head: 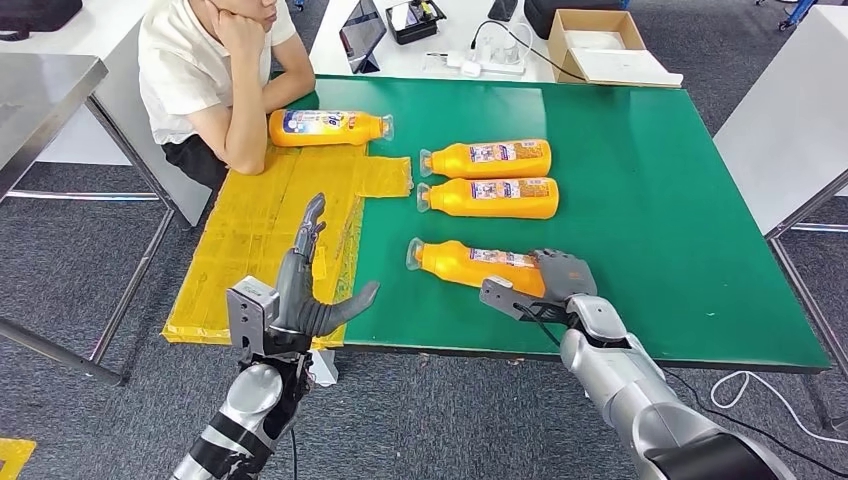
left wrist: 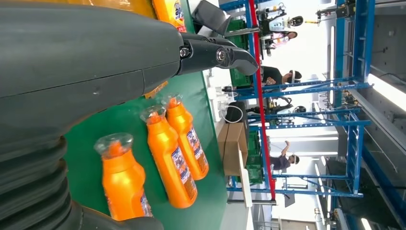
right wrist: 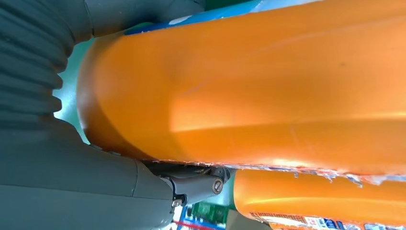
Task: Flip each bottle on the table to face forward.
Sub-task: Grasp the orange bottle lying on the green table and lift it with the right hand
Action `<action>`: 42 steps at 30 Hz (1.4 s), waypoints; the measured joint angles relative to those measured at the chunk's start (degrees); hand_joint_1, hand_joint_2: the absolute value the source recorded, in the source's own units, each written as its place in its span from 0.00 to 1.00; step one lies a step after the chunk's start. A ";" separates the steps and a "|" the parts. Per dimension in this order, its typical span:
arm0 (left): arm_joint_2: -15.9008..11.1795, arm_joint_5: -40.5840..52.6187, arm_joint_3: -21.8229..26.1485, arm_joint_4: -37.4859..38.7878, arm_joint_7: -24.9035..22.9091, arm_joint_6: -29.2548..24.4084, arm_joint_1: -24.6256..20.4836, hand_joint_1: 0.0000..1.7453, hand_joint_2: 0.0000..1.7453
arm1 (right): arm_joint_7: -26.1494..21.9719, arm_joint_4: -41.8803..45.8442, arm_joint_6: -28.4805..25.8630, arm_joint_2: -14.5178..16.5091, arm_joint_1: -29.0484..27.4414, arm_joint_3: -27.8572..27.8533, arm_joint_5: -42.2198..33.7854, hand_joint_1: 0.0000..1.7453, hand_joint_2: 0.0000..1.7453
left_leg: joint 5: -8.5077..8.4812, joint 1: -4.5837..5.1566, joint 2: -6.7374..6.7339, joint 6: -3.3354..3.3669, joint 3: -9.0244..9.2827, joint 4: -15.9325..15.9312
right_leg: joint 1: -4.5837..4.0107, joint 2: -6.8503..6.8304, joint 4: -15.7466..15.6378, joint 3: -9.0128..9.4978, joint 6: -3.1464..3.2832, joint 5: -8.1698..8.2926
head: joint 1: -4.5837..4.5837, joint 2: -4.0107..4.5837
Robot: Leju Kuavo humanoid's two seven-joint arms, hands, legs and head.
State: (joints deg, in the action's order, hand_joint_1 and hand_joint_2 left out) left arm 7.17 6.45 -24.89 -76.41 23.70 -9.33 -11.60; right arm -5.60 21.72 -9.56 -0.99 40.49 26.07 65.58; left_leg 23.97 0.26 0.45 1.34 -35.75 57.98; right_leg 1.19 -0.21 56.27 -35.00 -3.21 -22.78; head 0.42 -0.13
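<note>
Right hand (head: 556,281), grey and ribbed at the wrist cover, is wrapped over the base end of the nearest bottle (head: 470,264), fingers curled across its top and thumb against the near side; it holds that bottle. In the right wrist view the bottle's (right wrist: 268,81) smooth, glossy orange plastic sits between thumb and fingers, with a gap to the palm. This bottle lies on its side on the green table (head: 660,230), long axis running left to right, clear cap toward the robot's left.

Left hand (head: 305,290) hovers open at the table's near-left edge, fingers spread and raised, gripping nothing.

Farther out, two more orange bottles lie side by side, parallel to the first: the middle bottle (head: 490,197) and the far bottle (head: 488,158), both with labels showing and caps pointing left. A fourth bottle (head: 328,127) lies near the table's far-left corner, cap pointing right, at the edge of a crinkled yellow sheet (head: 250,230). A person (head: 215,70) sits at that corner, elbow on the table.
</note>
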 joint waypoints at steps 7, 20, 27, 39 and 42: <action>0.48 -13.90 0.64 0.04 -2.27 4.20 1.32 0.00 1.00 | -17.95 3.43 2.00 2.44 -4.02 -8.18 -21.77 1.00 1.00 | 0.02 -0.01 -0.11 0.00 0.00 0.00 | -0.02 0.01 0.01 0.00 0.00 0.00 | 0.01 0.00; 0.16 -40.78 3.23 0.66 -14.27 10.81 4.73 0.00 1.00 | -22.30 27.10 -3.78 7.38 -17.68 -8.85 -37.96 1.00 1.00 | 0.05 -0.09 0.04 -0.03 -0.17 -0.01 | -0.07 -0.01 0.00 -0.12 0.03 -0.04 | 0.00 0.01; -0.46 -41.41 3.05 0.99 -14.14 12.27 4.69 0.00 1.00 | -20.79 31.81 -2.61 8.12 -19.70 -2.22 -39.21 1.00 1.00 | 0.04 -0.11 0.02 -0.04 -0.17 -0.01 | -0.08 0.00 0.01 -0.15 0.03 -0.04 | 0.00 0.00; -0.81 -31.30 1.57 1.04 -10.35 12.92 3.93 0.00 1.00 | -20.07 27.20 3.62 10.68 -17.49 9.76 -36.09 1.00 1.00 | 0.04 -0.11 0.01 -0.04 -0.19 -0.01 | -0.08 0.00 0.01 -0.18 0.04 -0.05 | -0.02 0.00; -0.81 -30.21 1.37 1.49 -10.21 13.05 3.72 0.00 1.00 | -20.45 24.69 3.89 11.19 -16.46 11.04 -36.82 1.00 1.00 | 0.04 -0.11 0.01 -0.04 -0.19 -0.01 | -0.07 0.00 0.00 -0.18 0.04 -0.05 | -0.02 0.00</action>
State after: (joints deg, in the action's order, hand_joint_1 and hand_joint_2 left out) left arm 6.36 -23.76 -23.52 -74.92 13.49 3.72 -7.89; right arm -26.05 46.41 -5.68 10.20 24.03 37.11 28.76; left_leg 24.01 0.15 0.46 1.30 -35.93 57.97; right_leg 1.12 -0.21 56.27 -35.18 -3.17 -22.82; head 0.40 -0.13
